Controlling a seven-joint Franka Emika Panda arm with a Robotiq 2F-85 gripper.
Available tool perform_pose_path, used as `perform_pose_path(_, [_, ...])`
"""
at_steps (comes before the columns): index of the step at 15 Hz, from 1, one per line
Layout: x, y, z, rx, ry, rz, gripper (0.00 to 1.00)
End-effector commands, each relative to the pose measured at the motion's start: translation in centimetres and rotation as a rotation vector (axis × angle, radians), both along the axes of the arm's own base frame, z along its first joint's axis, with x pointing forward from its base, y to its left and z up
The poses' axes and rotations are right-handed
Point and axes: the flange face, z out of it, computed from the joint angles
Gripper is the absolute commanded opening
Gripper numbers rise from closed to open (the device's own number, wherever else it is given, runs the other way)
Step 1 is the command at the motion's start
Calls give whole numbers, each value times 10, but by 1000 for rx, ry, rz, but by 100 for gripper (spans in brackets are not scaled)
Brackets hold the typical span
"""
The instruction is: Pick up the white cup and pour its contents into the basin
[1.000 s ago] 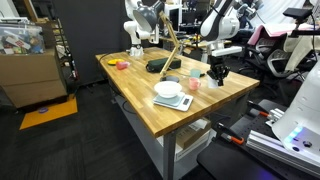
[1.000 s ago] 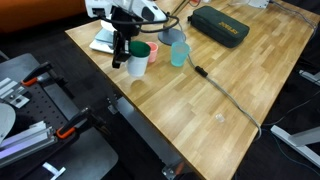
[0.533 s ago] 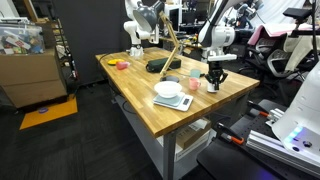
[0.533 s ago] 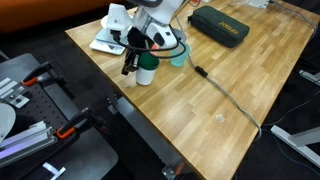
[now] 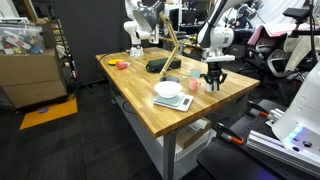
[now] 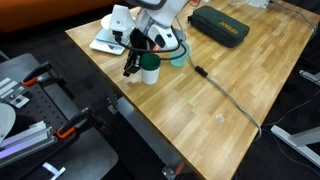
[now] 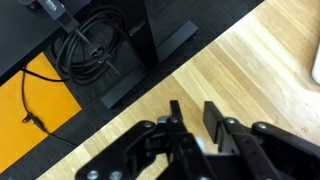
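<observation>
The white cup [image 6: 149, 71] with a dark green top stands on the wooden table [image 6: 230, 90] near its edge. My gripper [image 6: 129, 67] hangs tilted right beside the cup, at its left in this view, fingertips near the table. In an exterior view my gripper [image 5: 213, 76] is low over the table next to the small pink cup [image 5: 194, 85]; the white cup shows at my fingertips there. The wrist view shows my fingers [image 7: 194, 112] with a narrow gap, only bare wood between them. The dark round lamp base sits further back.
A white bowl on a flat white base [image 5: 168, 92] stands near the front edge. A light-blue cup [image 6: 181, 55] is behind the white cup. A pink-orange dish [image 5: 120, 65], a dark green oblong thing [image 6: 220, 25] and a black cable [image 6: 215, 88] lie on the table.
The arm has swung down and over the cups, and the gripper has tilted and set the white cup down on the table. Over the last second the gripper came down a little, shifted slightly sideways and opened somewhat.
</observation>
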Motion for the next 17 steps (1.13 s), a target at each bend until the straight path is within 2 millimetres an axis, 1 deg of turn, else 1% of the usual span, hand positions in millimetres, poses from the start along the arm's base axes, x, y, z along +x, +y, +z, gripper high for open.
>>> perform_pose_path(1, [-1, 4, 4, -24, 7, 11, 62])
perform_pose_path(3, [-5, 15, 12, -35, 2, 54, 77])
perform_pose_path(6, [-18, 35, 26, -53, -5, 107, 96])
perform_pose_path(7, [-24, 42, 31, -60, -8, 123, 99])
perform_pose_path(9, [-44, 57, 44, -65, -12, 141, 100])
perform_pose_path(10, [-25, 50, 29, -46, 17, 135, 99])
perform_pose_path(12, [-39, 58, 40, -49, 10, 146, 100])
perform_pose_path(14, [-41, 58, 44, -50, 3, 145, 100])
perform_pose_path(17, [-42, 58, 42, -51, 4, 144, 100])
